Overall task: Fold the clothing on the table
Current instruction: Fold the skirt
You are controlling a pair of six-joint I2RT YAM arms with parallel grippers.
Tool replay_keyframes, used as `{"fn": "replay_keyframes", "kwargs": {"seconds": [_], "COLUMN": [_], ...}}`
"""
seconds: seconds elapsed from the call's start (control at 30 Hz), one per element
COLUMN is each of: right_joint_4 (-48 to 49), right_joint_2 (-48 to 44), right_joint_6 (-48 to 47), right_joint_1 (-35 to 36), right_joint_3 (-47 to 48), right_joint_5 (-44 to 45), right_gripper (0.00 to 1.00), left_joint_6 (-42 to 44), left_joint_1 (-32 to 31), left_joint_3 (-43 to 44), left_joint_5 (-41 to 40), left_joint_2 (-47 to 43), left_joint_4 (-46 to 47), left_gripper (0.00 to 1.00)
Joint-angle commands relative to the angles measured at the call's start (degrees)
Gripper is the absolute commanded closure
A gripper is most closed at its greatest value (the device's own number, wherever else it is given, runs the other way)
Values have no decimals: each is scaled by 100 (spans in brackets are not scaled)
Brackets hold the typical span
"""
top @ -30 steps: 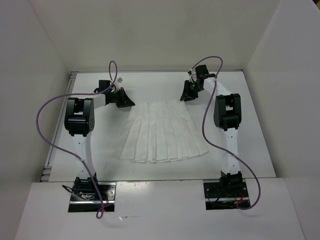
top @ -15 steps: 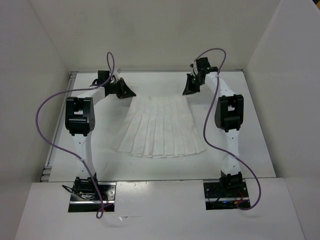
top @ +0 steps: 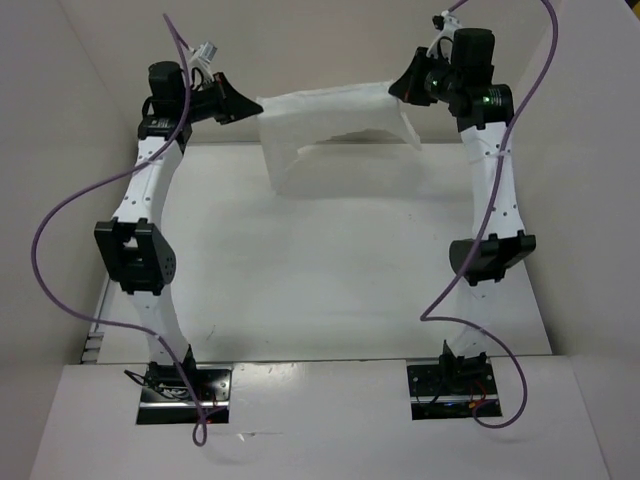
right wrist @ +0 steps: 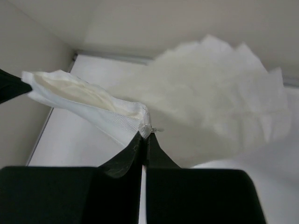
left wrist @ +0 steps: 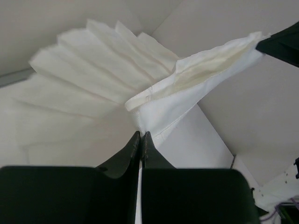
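I see left gripper (top: 248, 103) clamped on left waistband corner of clothing (top: 330, 118), which hangs stretched above far edge of table (top: 300, 260). Right gripper (top: 402, 88) clamped on right corner. I judge fabric light, limp, thin; waistband corners give firmest hold.

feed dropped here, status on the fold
Grippers: left gripper and right gripper both shut on clothing. Raised, spread between them at far end of table. No obstruction seen.

No readable text, brands, numbers or signs in any view. Small white piece just behind left gripper, too small to read or identify.
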Motion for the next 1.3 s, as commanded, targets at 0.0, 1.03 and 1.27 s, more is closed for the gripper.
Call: {"fn": "replay_keyframes", "kwargs": {"seconds": [0.0,1.03,1.27], "right_joint_4": [-112,-1034,-410], "right_joint_2": [-621,-4674,-4210], "right_joint_6": [-16,2313,2252], "right_joint_1": [-122,845,432], "right_joint_3": [-1445,-8491,-8613], "right_joint_5": [6,2061,2237], "right_gripper": [100,100,100], "left_joint_6": [155,-180,-3], "left_joint_1": [71,-1476,-1537], "left_joint_3": [-1207,-5905,-5037], "left_joint_5": [-47,-1392,-1542], "left_joint_2": [-935,-3682,-2109], "left_joint_4": [325,-280,204], "left_gripper": [100,100,100]}}
